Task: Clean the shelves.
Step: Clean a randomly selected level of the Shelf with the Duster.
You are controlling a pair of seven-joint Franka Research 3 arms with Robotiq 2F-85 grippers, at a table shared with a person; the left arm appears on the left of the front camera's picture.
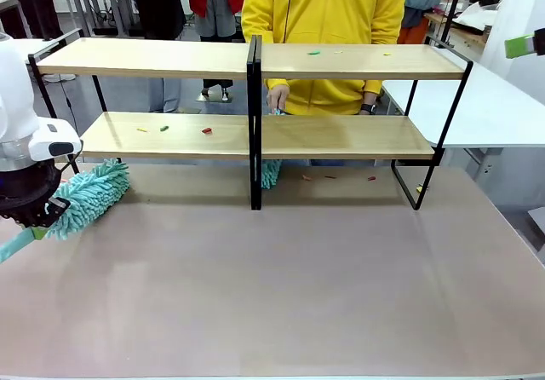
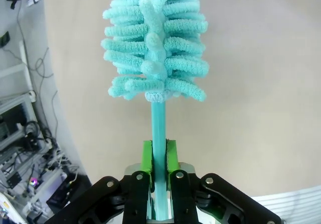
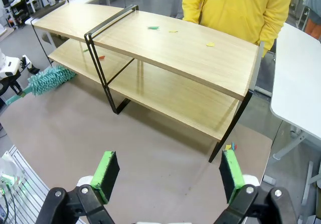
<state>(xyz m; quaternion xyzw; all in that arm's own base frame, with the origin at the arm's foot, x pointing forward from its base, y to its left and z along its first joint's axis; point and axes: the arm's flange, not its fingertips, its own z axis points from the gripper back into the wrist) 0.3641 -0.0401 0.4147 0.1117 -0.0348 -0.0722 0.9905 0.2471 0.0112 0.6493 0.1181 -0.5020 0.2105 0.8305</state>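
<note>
The shelves [image 1: 358, 137] stand across the far half of the table, two light-wood tiers on a black frame, and appear from above in the right wrist view [image 3: 175, 48]. Small red, green and yellow scraps [image 1: 206, 130] lie on the lower left board, and others [image 1: 314, 53] on the top right board. My left gripper [image 1: 34, 214] is shut on the handle of a teal fluffy duster [image 1: 89, 194] at the table's left, near the lower board's end. The left wrist view shows the gripper [image 2: 159, 156] clamping the duster [image 2: 155, 43]. My right gripper [image 3: 168, 176] hangs open above the table.
A person in a yellow top [image 1: 324, 22] stands behind the shelves, one hand [image 1: 277, 99] holding a second teal duster [image 1: 271, 173] behind the centre post. A few scraps [image 1: 328, 176] lie on the table under the right half. A white table [image 1: 494, 107] stands at right.
</note>
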